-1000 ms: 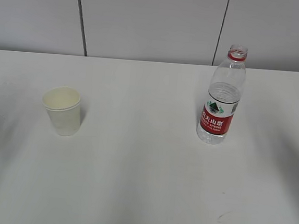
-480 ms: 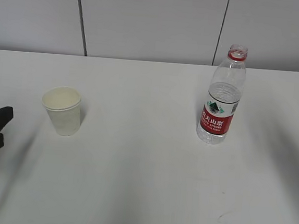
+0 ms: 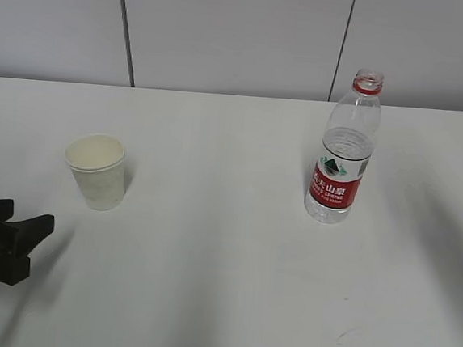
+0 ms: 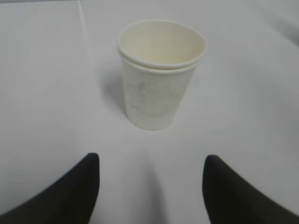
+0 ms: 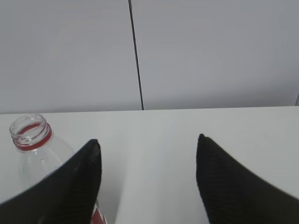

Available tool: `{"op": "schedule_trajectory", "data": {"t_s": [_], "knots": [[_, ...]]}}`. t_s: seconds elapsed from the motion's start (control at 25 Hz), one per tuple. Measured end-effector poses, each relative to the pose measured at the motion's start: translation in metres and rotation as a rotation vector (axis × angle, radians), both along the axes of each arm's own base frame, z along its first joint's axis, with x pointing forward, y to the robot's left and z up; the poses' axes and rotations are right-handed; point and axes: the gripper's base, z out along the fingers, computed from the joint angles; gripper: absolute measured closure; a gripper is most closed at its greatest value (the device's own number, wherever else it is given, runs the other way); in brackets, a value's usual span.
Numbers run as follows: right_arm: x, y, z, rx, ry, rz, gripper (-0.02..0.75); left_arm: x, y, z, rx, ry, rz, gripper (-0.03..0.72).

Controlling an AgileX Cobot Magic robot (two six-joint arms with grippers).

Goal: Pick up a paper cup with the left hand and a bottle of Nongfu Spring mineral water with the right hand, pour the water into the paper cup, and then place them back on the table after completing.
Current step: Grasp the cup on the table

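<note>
Left wrist view shows the left hand (image 4: 152, 186), jaws spread and empty, facing the upright paper cup (image 4: 160, 74) dead ahead on the table (image 4: 42, 93), while the equally spread right hand (image 5: 145, 177) has the bottle (image 5: 39, 158) off to its left

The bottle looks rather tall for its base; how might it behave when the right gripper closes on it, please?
The bottle is tall and narrow, so a high nudge could tip it. Its thin clear wall probably dents under a squeeze. With no cap on the neck, water could spill.
</note>
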Motion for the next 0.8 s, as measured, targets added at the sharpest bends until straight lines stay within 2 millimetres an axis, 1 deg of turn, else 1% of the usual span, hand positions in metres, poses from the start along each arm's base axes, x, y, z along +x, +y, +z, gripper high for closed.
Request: {"op": "schedule_trajectory", "data": {"t_s": [0.2, 0.32, 0.4, 0.48, 0.6, 0.68, 0.8], "knots": [[0.001, 0.000, 0.003, 0.000, -0.032, -0.003, 0.262, 0.001, 0.000, 0.000, 0.000, -0.004, 0.004, 0.252], [0.001, 0.000, 0.004, -0.002, -0.047, -0.004, 0.262, 0.009, -0.001, 0.001, -0.001, -0.024, -0.002, 0.252], [0.001, 0.000, 0.005, 0.000, -0.054, -0.005, 0.262, 0.017, -0.002, 0.001, 0.000, -0.036, -0.020, 0.237], [0.001, -0.001, 0.005, -0.001, -0.058, -0.005, 0.262, 0.026, -0.004, -0.001, 0.000, -0.044, -0.038, 0.184], [0.001, -0.001, 0.005, -0.001, -0.060, -0.006, 0.262, 0.037, -0.005, -0.008, 0.001, -0.036, -0.047, 0.078], [0.001, -0.001, 0.006, -0.001, -0.062, -0.006, 0.262, 0.045, -0.005, -0.013, 0.001, -0.032, -0.049, 0.043], [0.001, -0.001, 0.006, -0.001, -0.064, -0.006, 0.262, 0.058, -0.007, -0.021, 0.001, -0.029, -0.059, 0.029]]}}
